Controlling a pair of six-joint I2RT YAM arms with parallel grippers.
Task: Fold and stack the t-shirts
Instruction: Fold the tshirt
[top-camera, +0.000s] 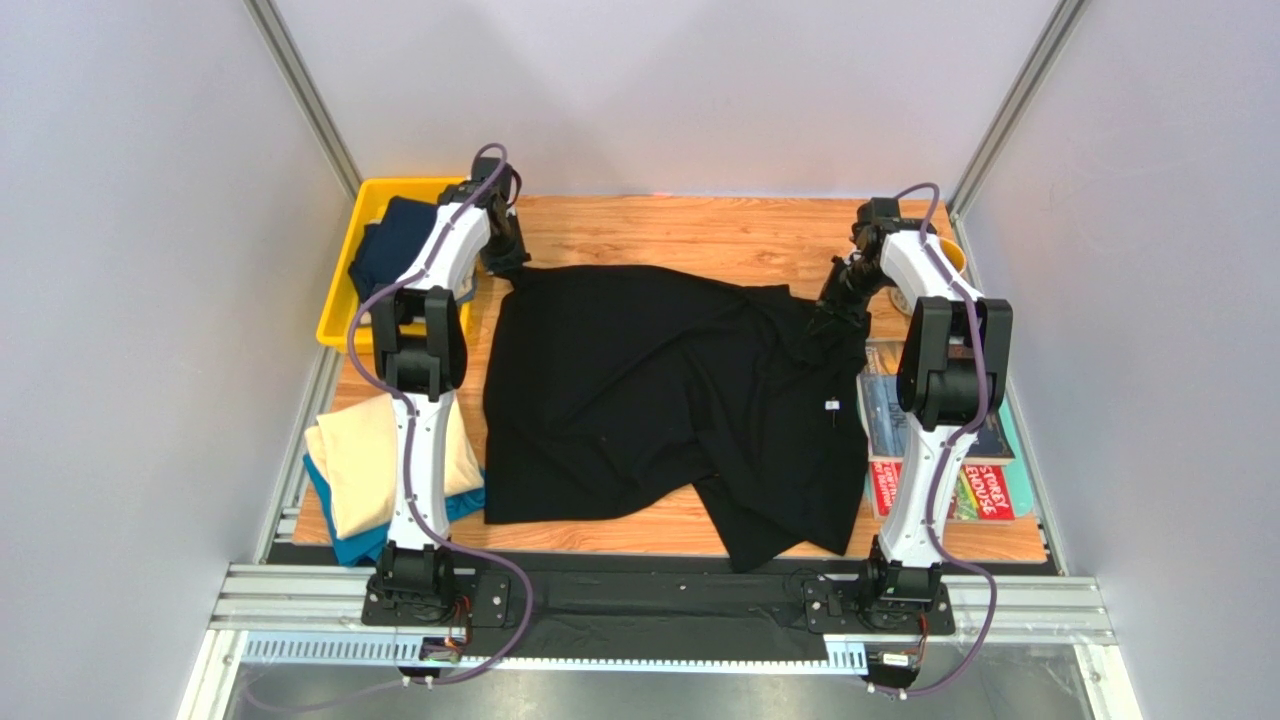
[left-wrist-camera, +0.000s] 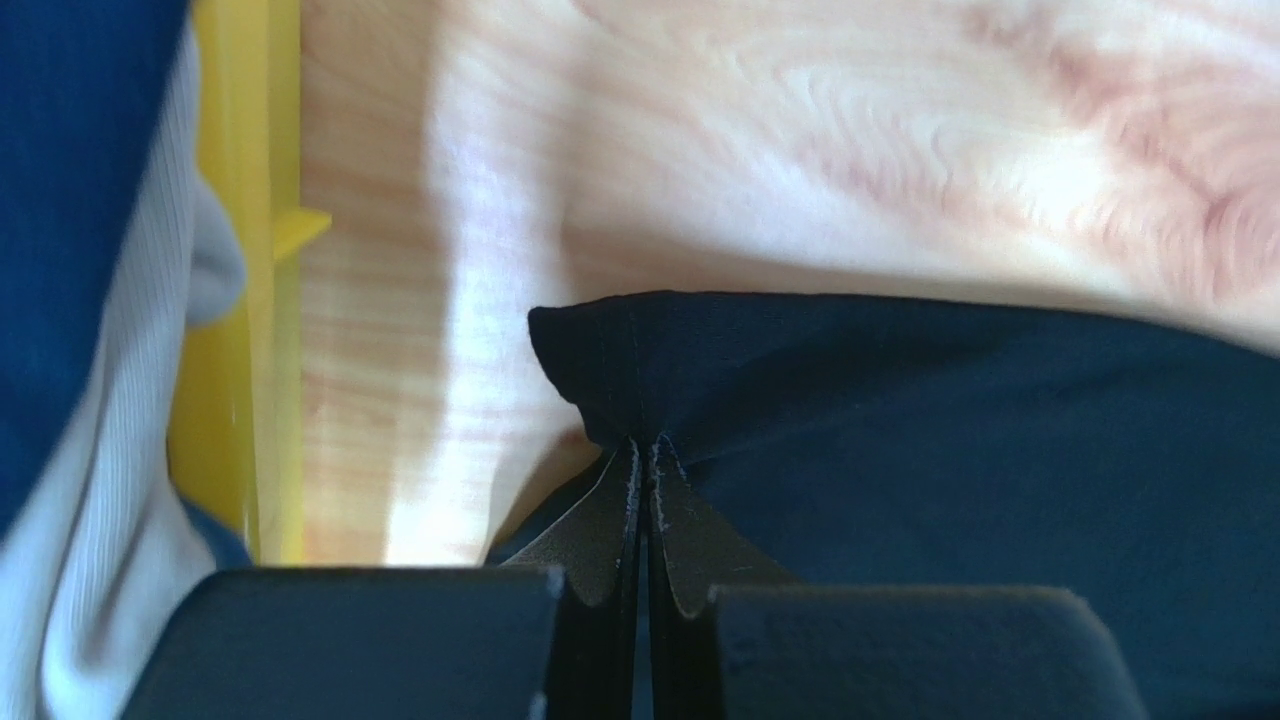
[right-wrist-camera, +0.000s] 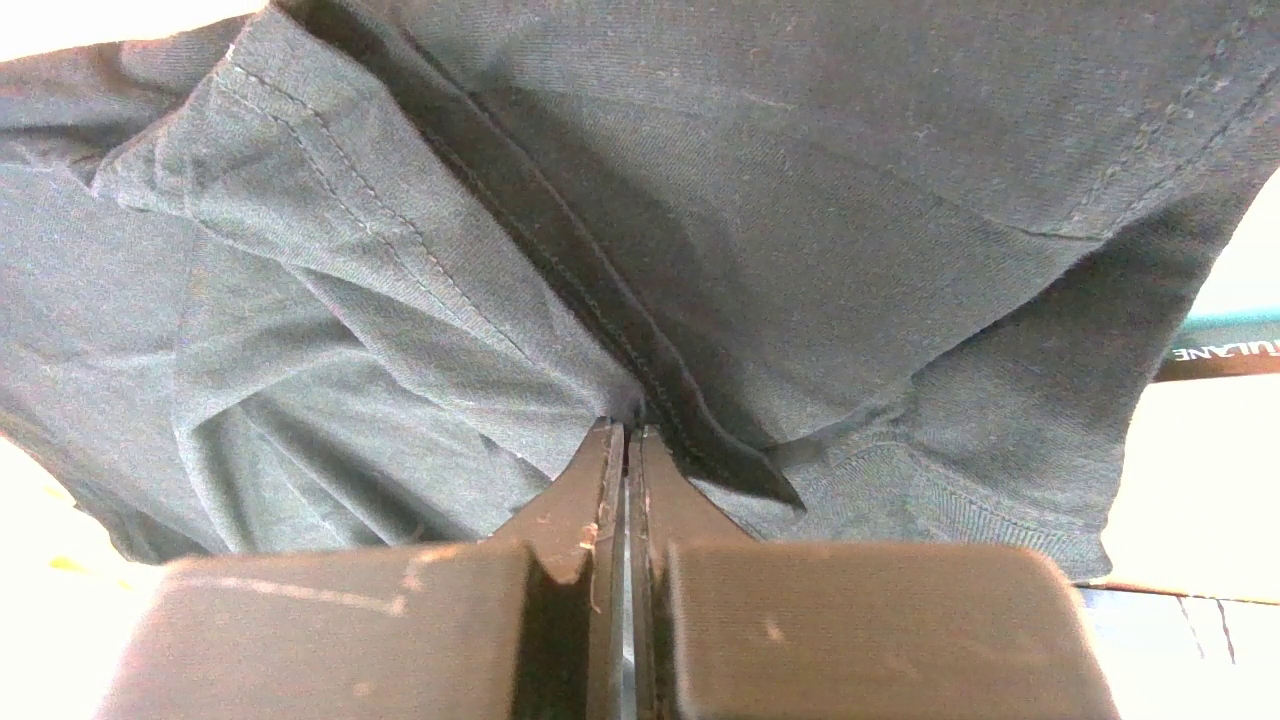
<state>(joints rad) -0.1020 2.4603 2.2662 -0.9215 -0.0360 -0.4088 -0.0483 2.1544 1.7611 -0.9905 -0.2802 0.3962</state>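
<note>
The large black t-shirt (top-camera: 646, 390) lies spread and rumpled over the middle of the wooden table. My left gripper (top-camera: 508, 267) is shut on its far left corner; in the left wrist view the pinched black cloth (left-wrist-camera: 842, 435) meets my closed left gripper (left-wrist-camera: 646, 444). My right gripper (top-camera: 836, 308) is shut on the far right edge; in the right wrist view my closed right gripper (right-wrist-camera: 627, 432) pinches a hemmed fold of the shirt (right-wrist-camera: 631, 225). A navy shirt (top-camera: 394, 237) sits in the bin. A folded cream shirt (top-camera: 361, 450) lies on a teal-blue one (top-camera: 349, 537) at the near left.
The yellow plastic bin (top-camera: 334, 315) stands at the far left, its wall also showing in the left wrist view (left-wrist-camera: 248, 300). Colourful magazines (top-camera: 977, 480) lie at the right edge under the right arm. Bare wood (top-camera: 691, 233) shows beyond the shirt.
</note>
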